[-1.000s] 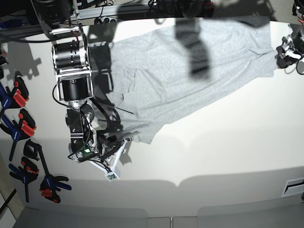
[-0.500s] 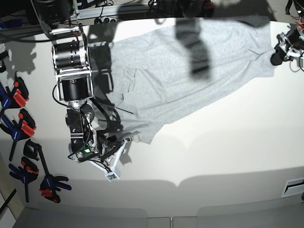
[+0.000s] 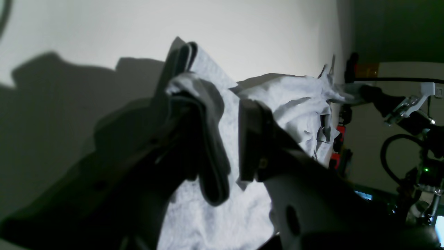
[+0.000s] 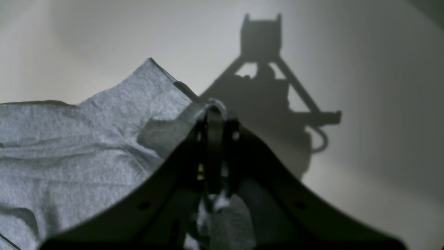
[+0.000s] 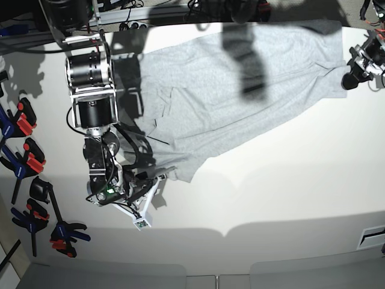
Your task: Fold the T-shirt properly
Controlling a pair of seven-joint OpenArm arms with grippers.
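Note:
The light grey T-shirt [image 5: 240, 90] lies rumpled on the white table [image 5: 289, 198], plain side up, stretched from the far right to the near left. My right gripper [image 5: 161, 178] is shut on the shirt's near-left corner, and in the right wrist view [image 4: 215, 114] the grey cloth [image 4: 86, 139] is pinched at its tips. My left gripper [image 5: 351, 77] hovers at the shirt's far-right edge. In the left wrist view [image 3: 218, 100] its jaws stand apart, a fold of the shirt [image 3: 295, 104] drapes over one finger [image 3: 208, 156] and cloth shows in the gap.
Several black and orange clamps [image 5: 24, 120] lie along the left edge, with more near the front left [image 5: 60, 232]. The right arm's motor housing [image 5: 90, 69] stands over the shirt's left part. Cables and frame rails run along the far edge [image 5: 150, 12].
My left gripper has shifted slightly at the shirt's far-right edge, to the left, in over the cloth. The right arm and the shirt have not visibly moved.

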